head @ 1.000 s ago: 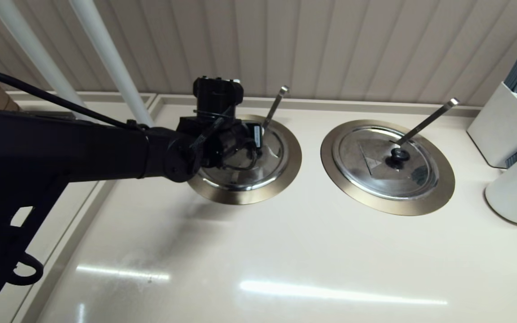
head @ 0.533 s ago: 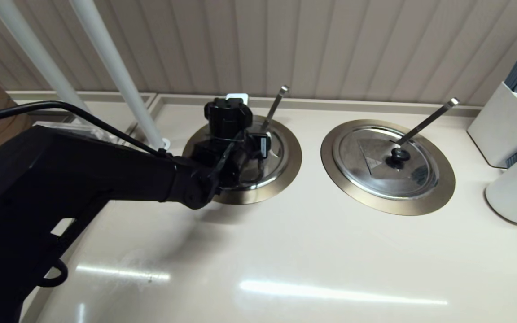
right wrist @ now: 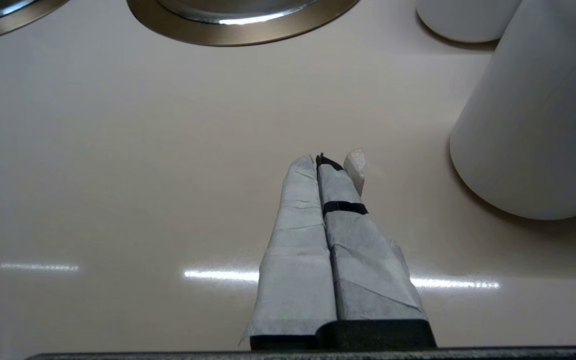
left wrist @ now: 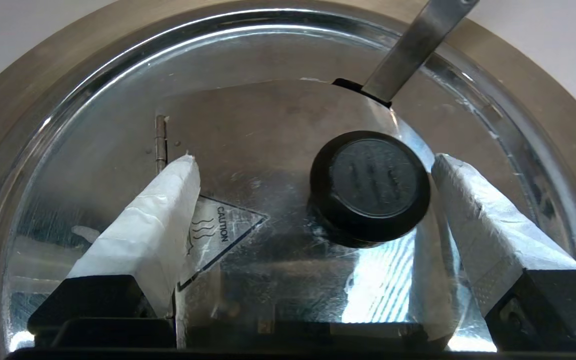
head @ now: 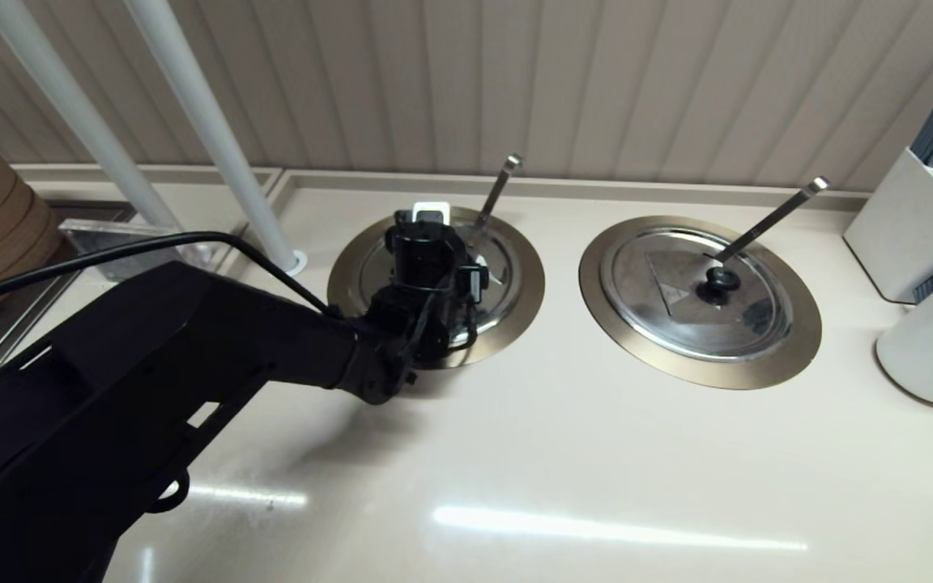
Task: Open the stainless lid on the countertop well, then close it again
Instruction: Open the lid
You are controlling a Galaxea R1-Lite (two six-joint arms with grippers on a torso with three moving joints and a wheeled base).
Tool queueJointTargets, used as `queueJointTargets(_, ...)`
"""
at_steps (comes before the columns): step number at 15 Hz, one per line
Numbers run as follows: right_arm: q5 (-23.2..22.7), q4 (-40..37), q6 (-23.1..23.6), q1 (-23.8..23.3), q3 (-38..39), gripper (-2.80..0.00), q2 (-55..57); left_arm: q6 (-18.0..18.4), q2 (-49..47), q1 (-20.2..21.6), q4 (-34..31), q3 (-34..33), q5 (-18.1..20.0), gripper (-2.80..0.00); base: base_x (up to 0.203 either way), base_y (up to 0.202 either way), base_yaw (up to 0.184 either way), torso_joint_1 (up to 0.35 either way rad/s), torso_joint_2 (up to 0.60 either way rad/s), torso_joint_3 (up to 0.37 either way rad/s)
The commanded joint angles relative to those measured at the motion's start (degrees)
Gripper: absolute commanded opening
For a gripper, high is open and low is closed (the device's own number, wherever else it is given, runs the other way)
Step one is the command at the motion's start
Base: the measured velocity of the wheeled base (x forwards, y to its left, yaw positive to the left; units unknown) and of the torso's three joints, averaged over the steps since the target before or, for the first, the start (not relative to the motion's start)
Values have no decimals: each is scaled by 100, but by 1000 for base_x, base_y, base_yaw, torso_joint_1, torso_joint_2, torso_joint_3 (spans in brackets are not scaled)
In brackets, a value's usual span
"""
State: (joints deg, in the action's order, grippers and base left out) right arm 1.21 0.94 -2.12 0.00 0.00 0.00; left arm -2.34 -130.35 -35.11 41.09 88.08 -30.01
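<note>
shiny round steel lid [left wrist: 278,125]: mirror silver, black-outlined triangle mark
round lid knob [left wrist: 370,187]: matte black
wide brushed collar of the well [head: 527,279]: bronze-gold
left gripper [left wrist: 313,165]: black body, white-wrapped fingers
right gripper [right wrist: 324,162]: white wrap, thin black band
smooth countertop [head: 564,453]: glossy cream

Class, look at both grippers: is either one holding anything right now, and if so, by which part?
Nothing is held. The left gripper is open above the stainless lid, fingers either side of its black knob without touching. The right gripper is shut, empty.
</note>
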Motion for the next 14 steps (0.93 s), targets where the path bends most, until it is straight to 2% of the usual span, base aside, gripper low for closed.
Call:
queueJointTargets(1, 2, 3, 1, 0, 26, -280, 0, -3, -75, 39, 303, -122, -36, 0, 0, 0, 0, 0, 0, 0)
queueJointTargets(14, 2, -6, 1, 0, 26, -280, 0, -12, -192, 40, 717, -142, -31, 0, 0, 0, 0, 0, 0, 0)
